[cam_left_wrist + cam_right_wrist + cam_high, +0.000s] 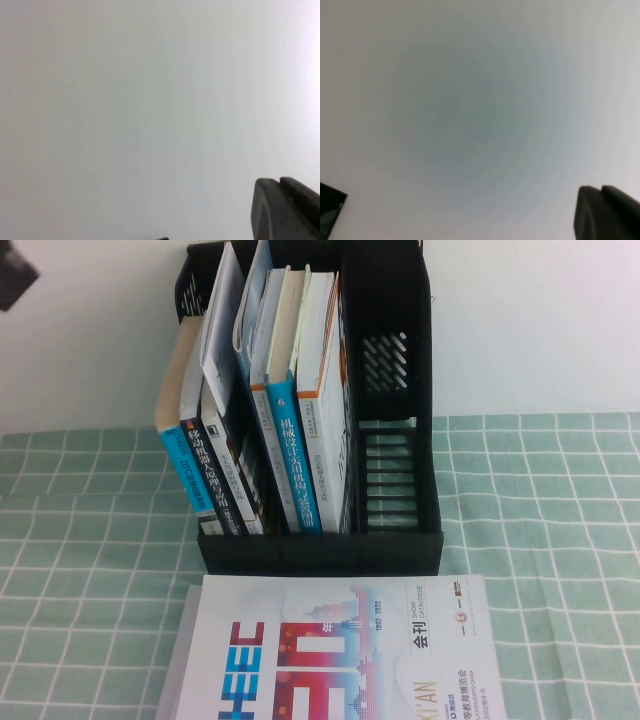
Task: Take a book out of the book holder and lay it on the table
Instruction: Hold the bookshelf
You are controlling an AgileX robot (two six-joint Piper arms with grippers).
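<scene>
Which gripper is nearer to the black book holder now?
Left, probably. The left gripper shows as a dark shape raised beyond the book holder's left side, not touching it. The right gripper is outside the high view; its camera sees mostly blank wall.

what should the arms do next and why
Probably swing the right gripper toward the tall black plastic book holder and open it: it is shut, and like the left gripper faces mostly blank wall, while the white, orange-edged paperback book stands inside, untouched.

White catalogue [330, 650] cut off by bottom edge.
</scene>
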